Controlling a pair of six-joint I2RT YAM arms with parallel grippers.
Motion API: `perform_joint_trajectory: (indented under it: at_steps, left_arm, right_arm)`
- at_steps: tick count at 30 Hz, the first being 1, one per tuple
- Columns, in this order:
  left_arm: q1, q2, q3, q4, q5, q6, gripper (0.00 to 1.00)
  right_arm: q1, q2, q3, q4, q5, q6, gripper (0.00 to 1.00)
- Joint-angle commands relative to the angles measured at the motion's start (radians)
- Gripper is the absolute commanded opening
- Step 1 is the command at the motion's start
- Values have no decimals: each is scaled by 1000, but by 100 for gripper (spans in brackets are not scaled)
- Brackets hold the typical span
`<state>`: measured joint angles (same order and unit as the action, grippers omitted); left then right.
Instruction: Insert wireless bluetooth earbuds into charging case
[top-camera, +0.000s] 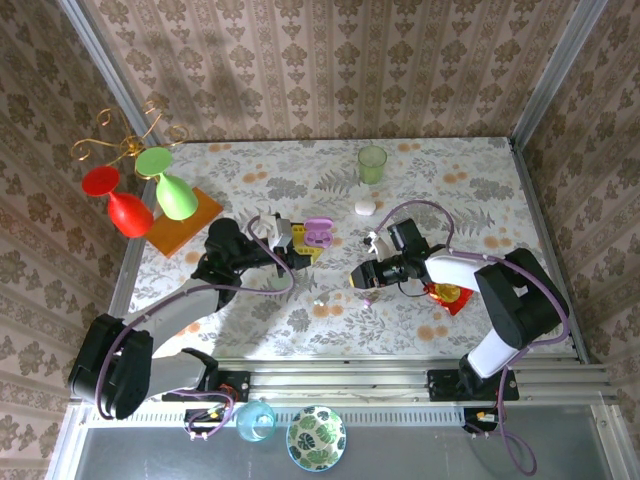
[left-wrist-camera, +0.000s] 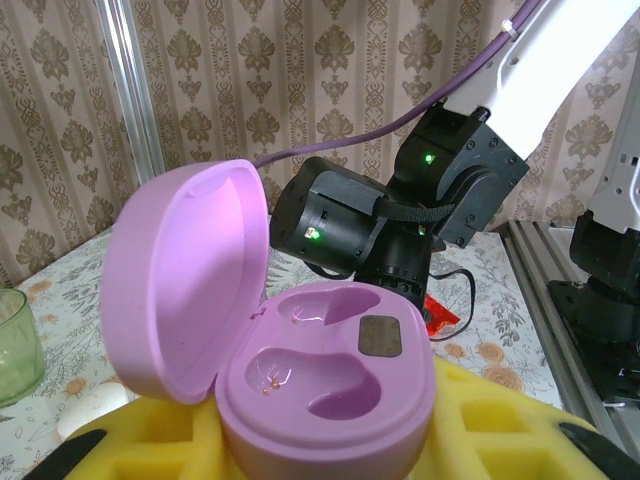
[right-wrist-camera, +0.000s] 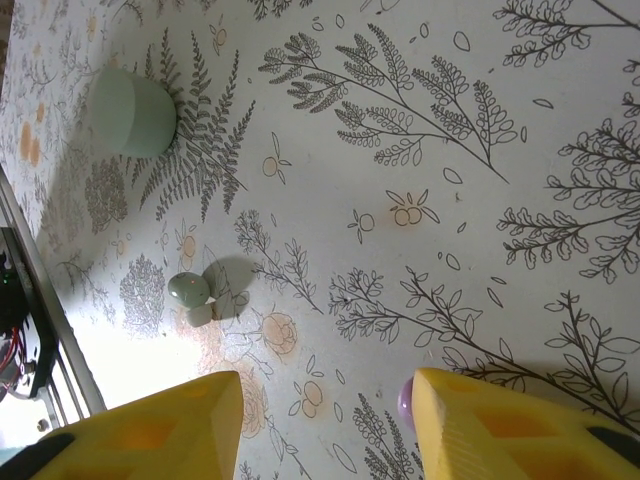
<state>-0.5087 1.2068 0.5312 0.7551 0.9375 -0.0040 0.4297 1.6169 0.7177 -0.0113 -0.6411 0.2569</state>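
Observation:
The purple charging case (left-wrist-camera: 330, 385) sits between the yellow fingers (left-wrist-camera: 510, 425) of my left gripper (left-wrist-camera: 320, 445), which is shut on it. Its lid (left-wrist-camera: 185, 270) stands open and both wells are empty. From above, the left gripper (top-camera: 303, 246) holds the case (top-camera: 318, 234) left of the table's middle. My right gripper (right-wrist-camera: 325, 392) hangs low over the table, jaws apart. A tiny purple earbud (right-wrist-camera: 405, 403) lies on the table, partly hidden by its right finger (right-wrist-camera: 520, 430). A pale green earbud (right-wrist-camera: 188, 290) lies loose on the table, farther to the left.
A mint pebble-shaped case (right-wrist-camera: 135, 112) lies beyond the green earbud. A white case (top-camera: 365, 207) and a green cup (top-camera: 372, 163) stand at the back. A red packet (top-camera: 447, 295) lies by the right arm. Red and green glasses (top-camera: 150, 200) hang over an orange board at the left.

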Motion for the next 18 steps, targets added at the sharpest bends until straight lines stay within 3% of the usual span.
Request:
perform_joint_trajectory:
  at_steps: [1, 8, 18]
  left_arm:
    - [4, -8, 0, 24, 10, 15, 25]
    - [4, -5, -1, 23, 8, 17, 25]
    - [4, -10, -7, 25, 7, 16, 25]
  right_arm:
    - [8, -11, -14, -40, 2, -27, 48]
    - [7, -44, 17, -48, 16, -45, 54]
    - [7, 28, 29, -83, 71, -72, 52]
